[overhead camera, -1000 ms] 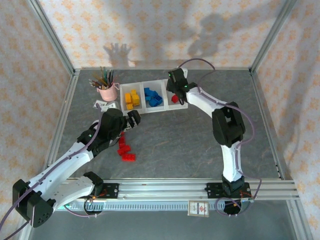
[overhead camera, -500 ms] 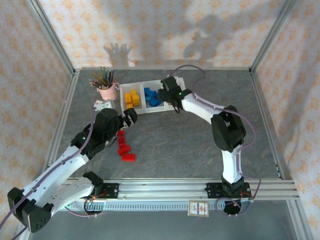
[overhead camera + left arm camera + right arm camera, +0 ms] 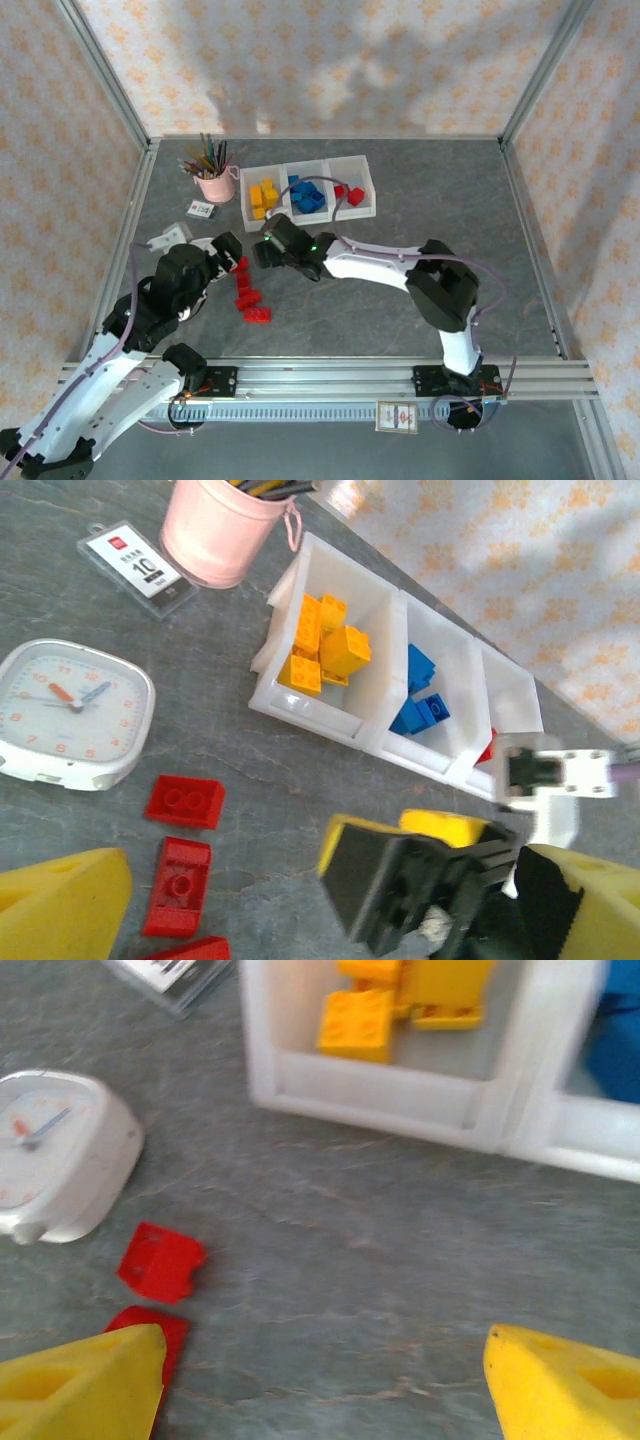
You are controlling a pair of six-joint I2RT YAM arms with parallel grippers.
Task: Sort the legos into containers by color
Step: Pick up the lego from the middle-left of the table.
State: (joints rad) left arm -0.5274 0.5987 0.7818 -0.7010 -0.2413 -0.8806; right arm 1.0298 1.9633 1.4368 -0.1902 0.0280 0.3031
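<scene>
Left tool (image 3: 228, 252) hangs over the table (image 3: 400, 215) with its yellow fingers spread wide and nothing between them. Right beside it, the right tool (image 3: 320, 1360) hovers low over bare grey stone, its fingers also wide apart and empty. The tray (image 3: 371, 186) sits toward the back. Yellow bricks (image 3: 262, 196) are piled in its left bin, blue bricks (image 3: 306, 197) in the middle one, and a couple of red bricks (image 3: 350, 194) in the right one. On the table in front, a loose cluster of red bricks (image 3: 247, 298) lies just beside the left tool and well short of the tray. From the right wrist, two of those reds show by that tool's left finger. A white clock (image 3: 70, 715) with orange numerals, one orange hand and one blue-grey hand lies face up next to them, the digits too small to read with confidence. Behind it a clear tag (image 3: 135, 565) carries a bold "10" under a small red logo that can't be made out. A pink cup (image 3: 220, 530) of pencils stands beside the tray's left end.
</scene>
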